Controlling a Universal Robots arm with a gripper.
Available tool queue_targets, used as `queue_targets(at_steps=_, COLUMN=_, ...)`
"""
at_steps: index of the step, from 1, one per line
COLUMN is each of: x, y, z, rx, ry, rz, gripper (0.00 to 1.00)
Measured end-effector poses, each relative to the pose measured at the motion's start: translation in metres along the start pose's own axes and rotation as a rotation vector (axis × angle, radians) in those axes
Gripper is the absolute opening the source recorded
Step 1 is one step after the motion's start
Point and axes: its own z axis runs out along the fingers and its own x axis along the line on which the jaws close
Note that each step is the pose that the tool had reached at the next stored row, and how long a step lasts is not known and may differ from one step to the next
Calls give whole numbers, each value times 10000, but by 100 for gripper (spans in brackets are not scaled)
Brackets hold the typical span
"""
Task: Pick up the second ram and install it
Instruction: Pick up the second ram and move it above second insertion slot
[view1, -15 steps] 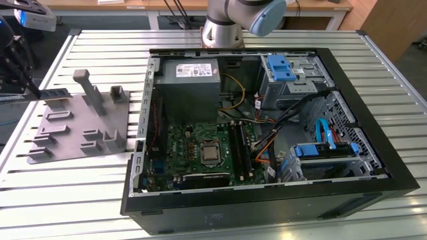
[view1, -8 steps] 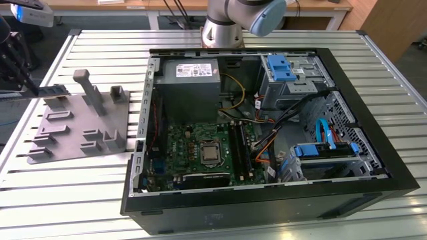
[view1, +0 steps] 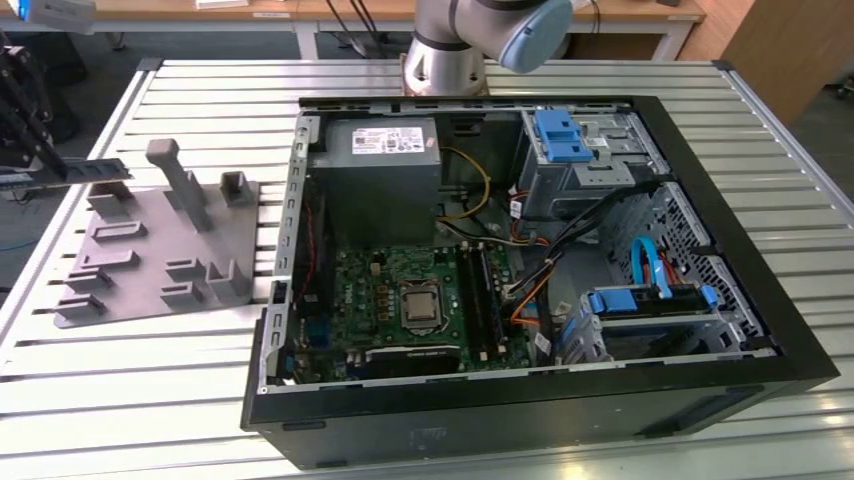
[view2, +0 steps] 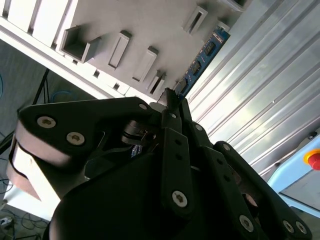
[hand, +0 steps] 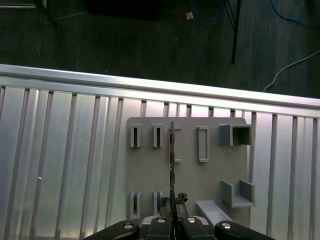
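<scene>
End effector (hand: 173, 201) was clenched near the middle of the second ram (hand: 171, 150); that short hold could've let it pivot.

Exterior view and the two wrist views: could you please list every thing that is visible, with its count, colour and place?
second ram: one, blue-green, clamped in the hand over the fixture plate.
fixture plate: one, grey, on the table at the exterior view's left.
computer case: one, black, open, middle of the table.
motherboard: one, green, inside the case.
power supply: one, grey, inside the case beside the motherboard.
drive brackets: two, blue, inside the case at the exterior view's right.
table: one, silver, slatted, under everything.
arm: one, grey, base behind the case.
hand: one, black, shut on the second ram.
</scene>
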Motion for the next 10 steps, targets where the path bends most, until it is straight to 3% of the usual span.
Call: queue_targets(at_steps=10, x=-17, y=13, z=-227, rx=2, ry=-17, rz=0, gripper=14)
